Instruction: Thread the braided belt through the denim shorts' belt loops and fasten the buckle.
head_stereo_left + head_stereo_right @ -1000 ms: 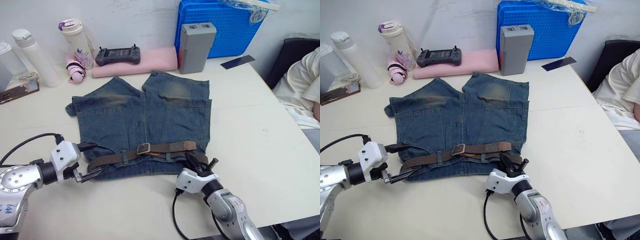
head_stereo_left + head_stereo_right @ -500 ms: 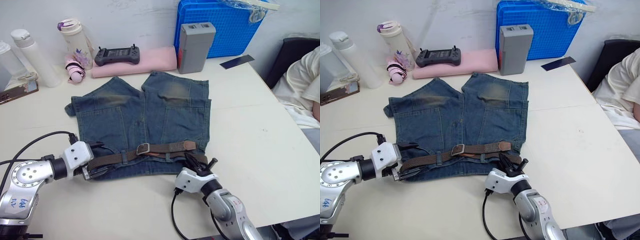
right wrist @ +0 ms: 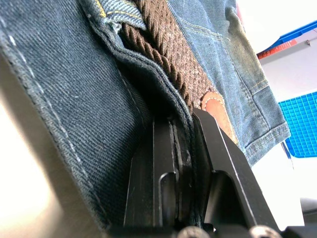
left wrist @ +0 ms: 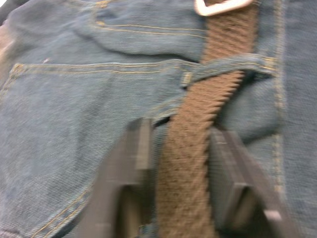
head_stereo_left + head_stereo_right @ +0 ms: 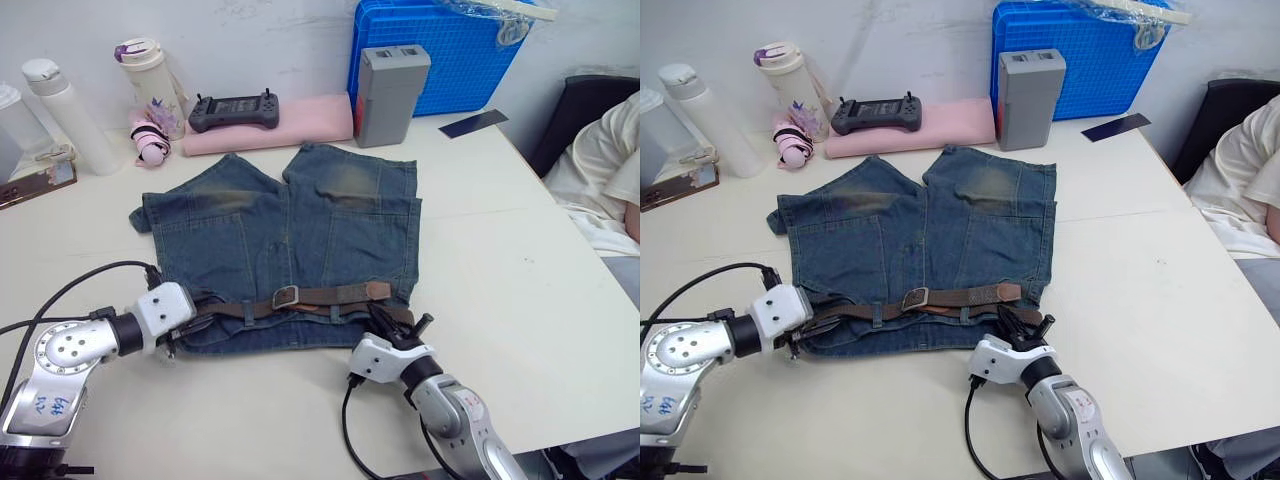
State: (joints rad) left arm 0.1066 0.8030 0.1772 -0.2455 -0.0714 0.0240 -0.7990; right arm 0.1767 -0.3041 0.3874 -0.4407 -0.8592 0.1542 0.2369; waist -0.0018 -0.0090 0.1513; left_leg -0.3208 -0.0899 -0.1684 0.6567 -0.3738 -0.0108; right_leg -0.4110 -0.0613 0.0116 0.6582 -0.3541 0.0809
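Belt [image 5: 330,296] is seen lying along the shorts' [image 5: 290,235] waistband, straddled between the parted fingers of the left gripper [image 4: 181,186] and pinched with denim in the nearly closed right gripper [image 3: 181,163]; slack is best fed gently toward the buckle [image 5: 287,296].

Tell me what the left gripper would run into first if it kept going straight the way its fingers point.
Probably the blue denim belt loop crossing the dark brown braided belt, which the left gripper straddles with its fingers. The silver metal buckle lies further along that line. Depth is uncertain.
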